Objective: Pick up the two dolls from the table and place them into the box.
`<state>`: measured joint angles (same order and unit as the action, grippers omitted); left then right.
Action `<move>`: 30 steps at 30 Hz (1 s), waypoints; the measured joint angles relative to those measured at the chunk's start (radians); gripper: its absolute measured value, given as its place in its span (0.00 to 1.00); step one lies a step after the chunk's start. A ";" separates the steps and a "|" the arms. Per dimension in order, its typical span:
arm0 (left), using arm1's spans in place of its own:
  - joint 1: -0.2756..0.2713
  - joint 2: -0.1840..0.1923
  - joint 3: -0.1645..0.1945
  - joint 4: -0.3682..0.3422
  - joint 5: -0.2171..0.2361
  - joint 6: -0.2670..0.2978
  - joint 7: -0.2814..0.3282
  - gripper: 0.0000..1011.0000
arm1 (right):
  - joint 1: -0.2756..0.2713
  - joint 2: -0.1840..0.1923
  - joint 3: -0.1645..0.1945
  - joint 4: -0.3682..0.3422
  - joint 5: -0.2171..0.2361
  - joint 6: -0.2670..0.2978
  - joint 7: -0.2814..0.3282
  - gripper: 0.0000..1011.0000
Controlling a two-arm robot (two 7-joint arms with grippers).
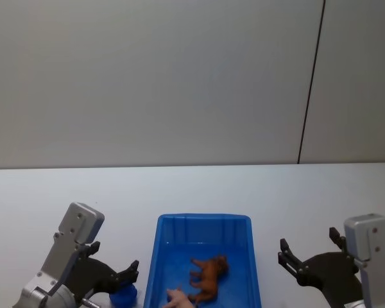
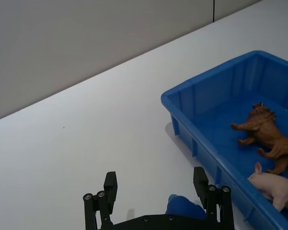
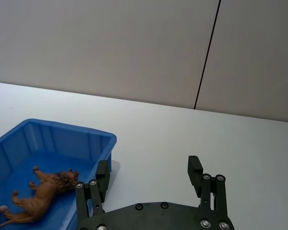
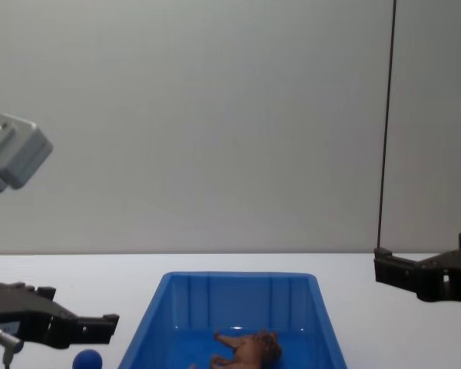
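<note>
Head view: brown doll on its side in the blue box, long axis slanting across the floor; pink doll just beside it at the near wall. Left end effector open, empty, left of the box above the blue ball; right end effector open, empty, right of the box.

Left wrist view: both dolls inside the box, toward the right arm's side; fingers spread with the blue ball seen between them.

Right wrist view: fingers apart, holding nothing; box toward the left arm's side.

Chest view: brown doll low in the box between both arms.

Judgement: placing looks finished; neither arm clearly nearer.
</note>
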<state>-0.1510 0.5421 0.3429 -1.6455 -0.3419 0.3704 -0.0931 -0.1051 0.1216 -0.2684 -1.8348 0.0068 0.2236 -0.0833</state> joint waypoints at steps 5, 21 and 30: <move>-0.006 0.001 -0.001 0.016 0.016 0.014 -0.020 0.99 | 0.000 0.000 0.000 0.000 0.000 0.000 0.000 0.99; -0.020 0.004 -0.008 0.054 0.034 0.032 -0.097 0.99 | 0.000 0.000 0.000 0.000 0.000 0.000 0.000 0.99; -0.026 0.003 -0.010 0.070 0.026 0.024 -0.141 0.99 | 0.000 0.000 0.000 0.000 0.000 0.000 0.000 0.99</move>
<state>-0.1775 0.5456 0.3329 -1.5753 -0.3164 0.3941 -0.2343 -0.1050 0.1216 -0.2684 -1.8348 0.0069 0.2237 -0.0832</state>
